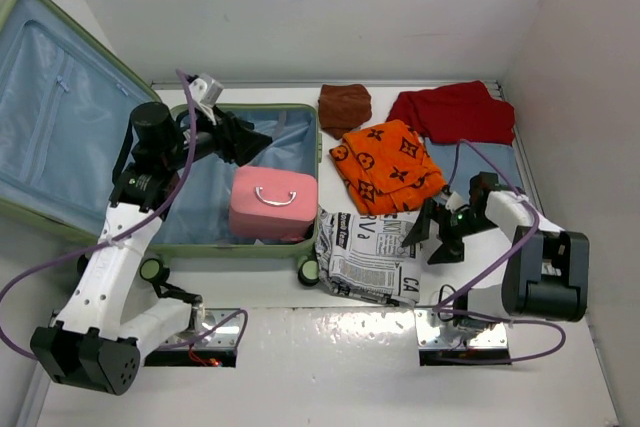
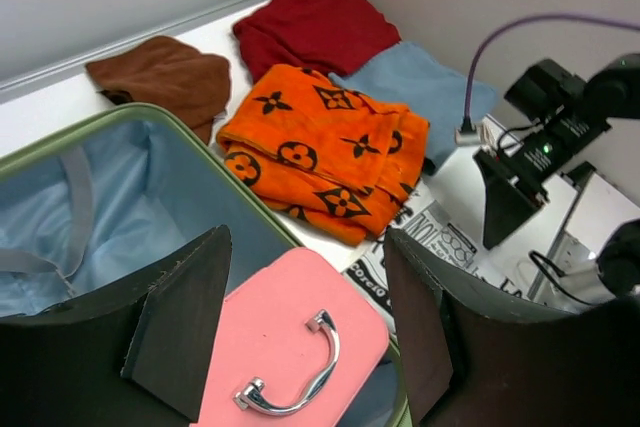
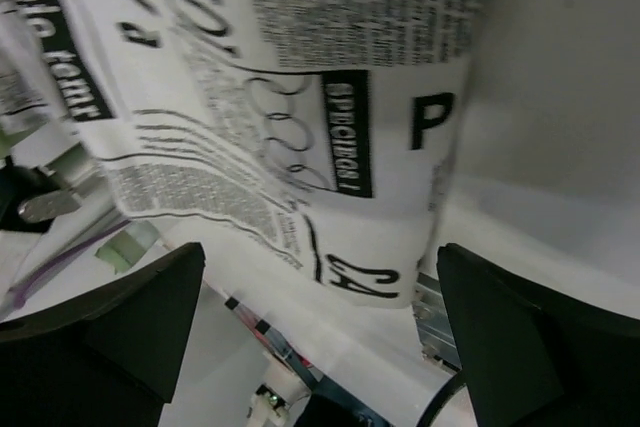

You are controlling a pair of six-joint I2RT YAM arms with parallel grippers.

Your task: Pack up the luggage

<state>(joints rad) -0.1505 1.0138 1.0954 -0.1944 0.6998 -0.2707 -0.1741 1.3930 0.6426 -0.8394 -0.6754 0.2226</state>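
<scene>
The luggage, a pale-green suitcase with blue lining, lies open at the left, its lid leaning up. A pink boxy case with a chrome handle stands inside the base by the front wall. My left gripper hovers open and empty over the base, just behind the pink case. In the left wrist view the case sits between and below my open fingers, and the suitcase rim runs behind. My right gripper is open and empty over the right edge of a newspaper-print cloth, which fills the right wrist view.
On the table right of the suitcase lie a brown cloth, a red garment, an orange patterned cloth and a light blue cloth. White walls close in behind and at the right. The arm bases sit at the near edge.
</scene>
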